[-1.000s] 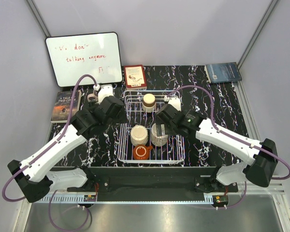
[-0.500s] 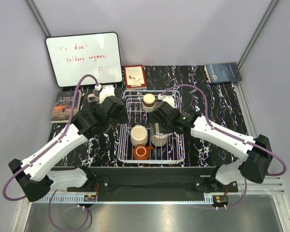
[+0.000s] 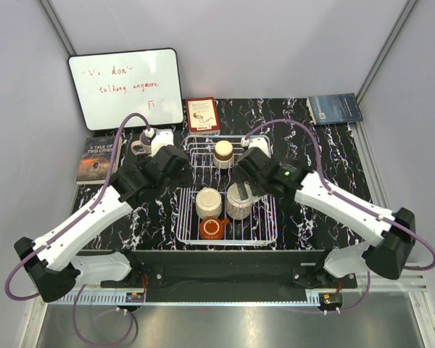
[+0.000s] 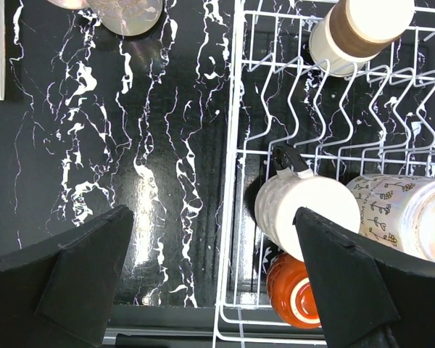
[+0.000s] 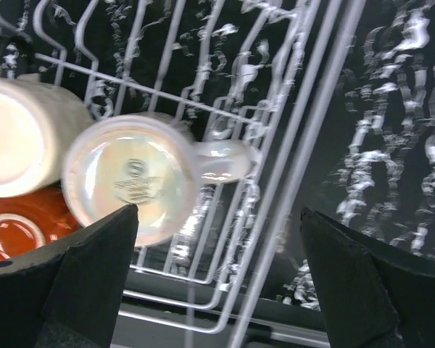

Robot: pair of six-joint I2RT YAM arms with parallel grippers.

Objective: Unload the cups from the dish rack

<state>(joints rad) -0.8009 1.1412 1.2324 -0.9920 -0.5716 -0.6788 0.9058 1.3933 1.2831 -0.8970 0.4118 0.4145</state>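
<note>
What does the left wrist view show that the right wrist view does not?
Left wrist only: the cream ceramic mug with a brown rim in the white wire dish rack, and a pale pink mug on the black marbled table outside it. Right wrist only: the speckled grey-white mug's handle. Both: that mug, the plain cream mug, the squat orange-red mug, the rack.
</note>
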